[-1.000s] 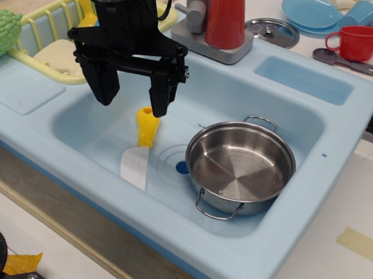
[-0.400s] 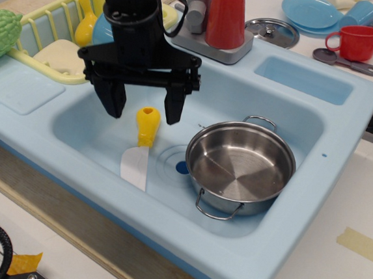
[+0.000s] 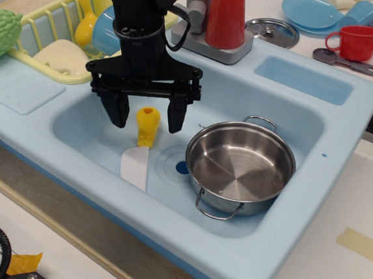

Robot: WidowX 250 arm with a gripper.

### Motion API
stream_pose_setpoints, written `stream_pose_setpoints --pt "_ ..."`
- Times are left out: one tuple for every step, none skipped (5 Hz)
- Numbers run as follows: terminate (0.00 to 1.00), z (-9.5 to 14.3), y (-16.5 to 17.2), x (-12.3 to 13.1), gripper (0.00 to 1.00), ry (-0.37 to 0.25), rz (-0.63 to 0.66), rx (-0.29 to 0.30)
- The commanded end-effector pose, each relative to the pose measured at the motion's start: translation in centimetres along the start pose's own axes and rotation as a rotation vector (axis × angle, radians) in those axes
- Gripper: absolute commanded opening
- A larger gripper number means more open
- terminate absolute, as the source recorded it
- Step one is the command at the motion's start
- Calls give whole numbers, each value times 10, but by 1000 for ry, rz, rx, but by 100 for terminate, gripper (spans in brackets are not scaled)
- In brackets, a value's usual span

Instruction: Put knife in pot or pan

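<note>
The knife (image 3: 141, 147) lies on the floor of the light blue sink (image 3: 293, 110), its yellow-orange handle pointing to the back and its white blade to the front. My black gripper (image 3: 147, 119) is open, with one finger on each side of the handle, just above it. The shiny steel pan (image 3: 239, 167) with two wire loop handles stands empty in the right half of the sink, right of the knife.
A grey faucet with a red cup (image 3: 226, 16) stands behind the sink. A yellow dish rack (image 3: 51, 43) holds utensils at the back left. A steel lid (image 3: 272, 31), blue plates and a red mug (image 3: 355, 42) lie at the back right. A green vegetable (image 3: 0, 32) lies at far left.
My gripper has moved right and down, from left of the knife's handle to straddling it. The knife and the pan have not moved.
</note>
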State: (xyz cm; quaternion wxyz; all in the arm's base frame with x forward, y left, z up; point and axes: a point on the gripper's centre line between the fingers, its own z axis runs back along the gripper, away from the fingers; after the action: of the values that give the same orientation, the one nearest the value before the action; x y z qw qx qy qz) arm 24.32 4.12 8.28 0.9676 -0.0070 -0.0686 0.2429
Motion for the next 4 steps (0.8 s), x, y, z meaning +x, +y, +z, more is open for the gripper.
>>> stream_pose_setpoints --pt "0 0 1 18 100 -19 22 -7" --pt "0 -9 0 25 100 0 18 -10" --pt "0 -14 1 27 100 -11 13 -22" --pt "0 -21 2 28 100 1 14 -32"
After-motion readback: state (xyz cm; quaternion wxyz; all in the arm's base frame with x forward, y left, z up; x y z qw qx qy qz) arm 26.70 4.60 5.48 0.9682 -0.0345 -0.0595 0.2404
